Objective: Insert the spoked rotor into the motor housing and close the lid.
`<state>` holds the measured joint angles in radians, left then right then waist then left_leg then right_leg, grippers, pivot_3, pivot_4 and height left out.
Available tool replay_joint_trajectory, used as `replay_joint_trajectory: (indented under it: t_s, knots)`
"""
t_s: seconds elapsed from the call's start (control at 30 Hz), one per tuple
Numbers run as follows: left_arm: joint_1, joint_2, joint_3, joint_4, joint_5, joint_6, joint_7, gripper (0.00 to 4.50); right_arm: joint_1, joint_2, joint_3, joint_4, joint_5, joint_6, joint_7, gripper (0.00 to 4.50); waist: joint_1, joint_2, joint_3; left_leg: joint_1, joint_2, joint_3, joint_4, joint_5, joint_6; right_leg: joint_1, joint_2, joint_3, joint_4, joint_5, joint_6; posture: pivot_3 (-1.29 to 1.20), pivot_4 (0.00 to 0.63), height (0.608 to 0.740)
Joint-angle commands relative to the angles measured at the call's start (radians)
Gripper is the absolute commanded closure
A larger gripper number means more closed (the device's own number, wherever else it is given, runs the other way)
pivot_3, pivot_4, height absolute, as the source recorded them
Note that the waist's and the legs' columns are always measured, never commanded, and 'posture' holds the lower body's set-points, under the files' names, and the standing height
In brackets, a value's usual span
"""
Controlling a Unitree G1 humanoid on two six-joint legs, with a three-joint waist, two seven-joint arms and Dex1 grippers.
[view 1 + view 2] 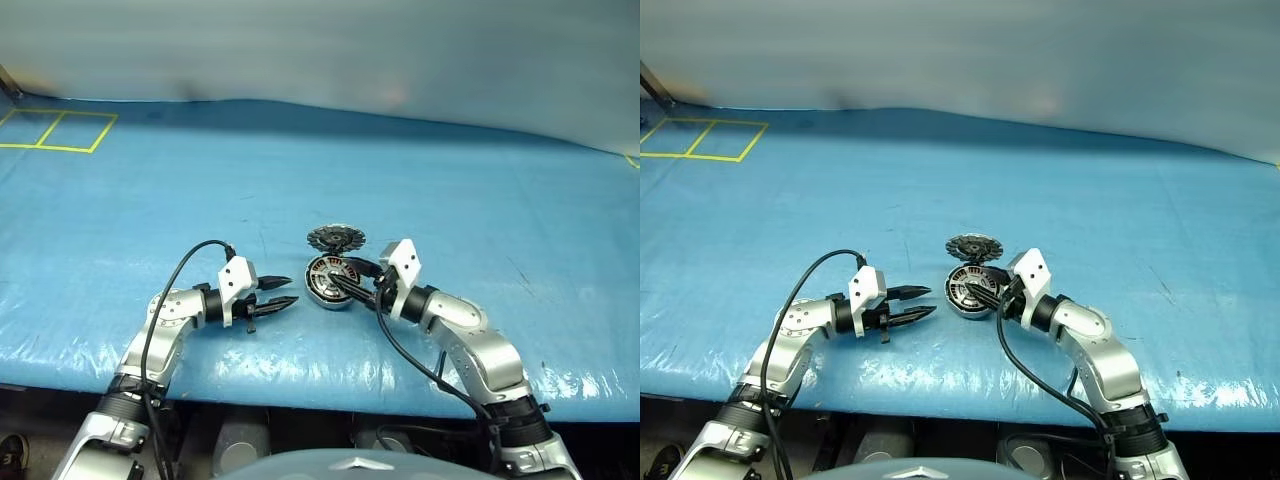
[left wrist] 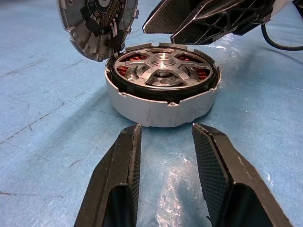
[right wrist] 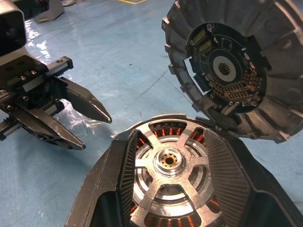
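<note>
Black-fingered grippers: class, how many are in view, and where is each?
2. The left gripper is beside the round grey motor housing, apart from it; the right gripper is over its silver spoked rotor.

You're looking at a scene with no readable writing anywhere. The lid [image 3: 227,71] is showing its circuit-board face toward the right wrist camera, and the tiny components there are carrying no print you can make out. The motor housing [image 2: 161,101] is showing only faint scratches on its grey wall, nothing forming letters or digits. The spoked rotor [image 3: 170,163] is sitting bare metal, unmarked. Far back on the blue table cover [image 1: 320,170], yellow tape lines [image 1: 60,130] are forming boxes, but they're enclosing no numbers or words.
</note>
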<state>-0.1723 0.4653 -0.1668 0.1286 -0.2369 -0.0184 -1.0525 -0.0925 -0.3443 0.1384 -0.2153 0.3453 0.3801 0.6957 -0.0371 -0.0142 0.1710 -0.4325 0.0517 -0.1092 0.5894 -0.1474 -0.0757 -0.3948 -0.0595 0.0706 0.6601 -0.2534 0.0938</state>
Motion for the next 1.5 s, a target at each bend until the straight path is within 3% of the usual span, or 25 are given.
replay_joint_trajectory:
  t_s: [0.03, 0.23, 0.33, 0.47, 0.53, 0.83, 1.1, 1.33, 1.5]
  knots:
    - [-0.002, 0.002, 0.010, -0.007, -0.003, -0.020, -0.001, 2.70, 0.009, -0.008, -0.028, -0.045, 0.024, -0.003, 0.001, 2.13, 0.000, 0.000, 0.000, 0.000, 0.000, 0.000, 0.000, 0.000, 0.000, 0.000, 0.000, 0.000, 0.000, 0.000, 0.000, 0.00, 0.150, 0.740]
    - [-0.003, 0.001, 0.008, -0.002, -0.002, -0.025, 0.001, 2.70, 0.004, -0.013, -0.002, -0.046, 0.011, -0.004, 0.004, 2.13, -0.001, 0.000, 0.000, 0.000, 0.000, 0.000, 0.000, 0.000, 0.000, 0.000, 0.000, 0.000, 0.000, 0.000, 0.000, 0.00, 0.150, 0.740]
    - [-0.009, -0.004, 0.007, 0.008, 0.005, -0.034, 0.010, 2.70, -0.017, -0.010, 0.054, -0.013, -0.082, -0.028, -0.039, 2.72, -0.002, 0.000, 0.000, 0.000, 0.000, 0.000, 0.000, 0.000, 0.000, 0.000, 0.000, 0.000, 0.000, 0.000, 0.000, 0.00, 0.150, 0.740]
    - [-0.007, -0.005, 0.007, 0.009, 0.006, -0.035, 0.012, 2.70, -0.022, 0.019, 0.065, -0.011, -0.075, -0.033, -0.038, 4.09, 0.000, 0.000, 0.000, 0.000, 0.000, 0.000, 0.000, 0.000, 0.000, 0.000, 0.000, 0.000, 0.000, 0.000, 0.000, 0.00, 0.150, 0.740]
    - [-0.004, -0.001, 0.009, 0.009, 0.007, -0.035, 0.014, 2.70, -0.029, 0.020, 0.075, -0.004, -0.091, -0.036, -0.040, 4.46, 0.000, 0.000, 0.000, 0.000, 0.000, 0.000, 0.000, 0.000, 0.000, 0.000, 0.000, 0.000, 0.000, 0.000, 0.000, 0.00, 0.150, 0.740]
    - [0.000, 0.001, 0.011, 0.006, 0.012, -0.037, 0.024, 2.70, -0.053, -0.096, 0.215, 0.076, -0.357, -0.072, -0.082, 4.46, 0.000, 0.000, -0.001, 0.002, 0.000, 0.000, 0.000, 0.000, 0.000, 0.001, 0.000, 0.000, 0.000, 0.000, 0.000, 0.00, 0.150, 0.740]
    - [-0.001, 0.001, 0.010, 0.010, 0.015, -0.036, 0.022, 2.70, -0.056, -0.138, 0.276, 0.073, -0.469, -0.071, -0.088, 4.46, 0.001, -0.002, -0.006, 0.006, 0.000, 0.000, 0.003, -0.002, -0.004, 0.000, -0.001, 0.000, 0.000, 0.000, 0.000, 0.00, 0.150, 0.740]
    - [0.001, 0.002, 0.009, 0.010, 0.015, -0.037, 0.019, 2.70, -0.027, -0.118, 0.230, 0.050, -0.397, -0.060, -0.062, 4.46, 0.006, -0.004, -0.010, 0.005, 0.000, 0.001, 0.003, -0.002, -0.003, 0.001, -0.001, 0.000, -0.001, 0.000, 0.000, 0.00, 0.150, 0.740]
    - [-0.002, 0.001, 0.011, 0.013, 0.015, -0.042, 0.020, 2.70, -0.005, 0.004, 0.069, -0.067, -0.107, -0.042, -0.021, 4.46, 0.007, -0.003, -0.008, 0.000, 0.000, 0.001, 0.001, 0.000, 0.000, 0.001, -0.001, 0.000, -0.001, 0.000, 0.000, 0.00, 0.150, 0.740]
